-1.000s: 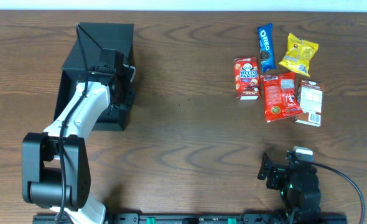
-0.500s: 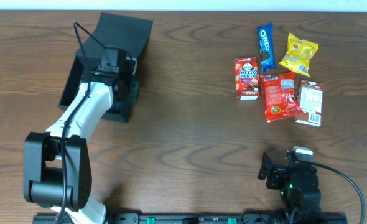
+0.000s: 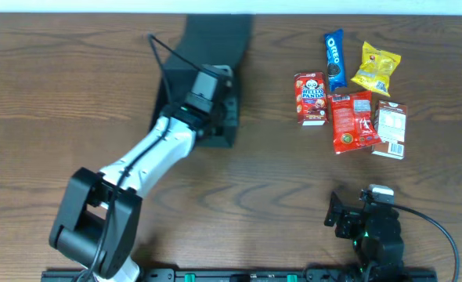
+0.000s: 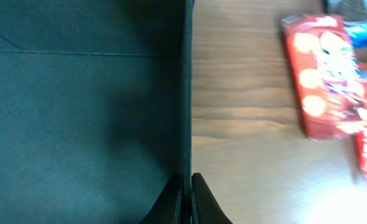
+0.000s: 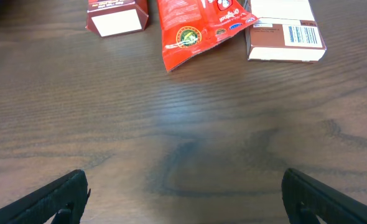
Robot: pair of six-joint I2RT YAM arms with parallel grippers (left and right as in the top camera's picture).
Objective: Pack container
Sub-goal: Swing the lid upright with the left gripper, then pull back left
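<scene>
The brown wooden table carries one container, much the biggest thing on it: a plain, matte black, roughly square cardboard box with its flap lid thrown back toward the far edge and its inside dark; it sits left of centre at the far side, well apart from the snacks; two arms reach over the wood; the snacks number five, clustered at the far right: a red bag, a white carton with a barcode, a red Hello Panda carton, a yellow bag and a blue Oreo packet; the left gripper is clamped on the container's wall that faces the snacks, one finger on each side of it; the right gripper is spread wide over bare wood at the near right.
</scene>
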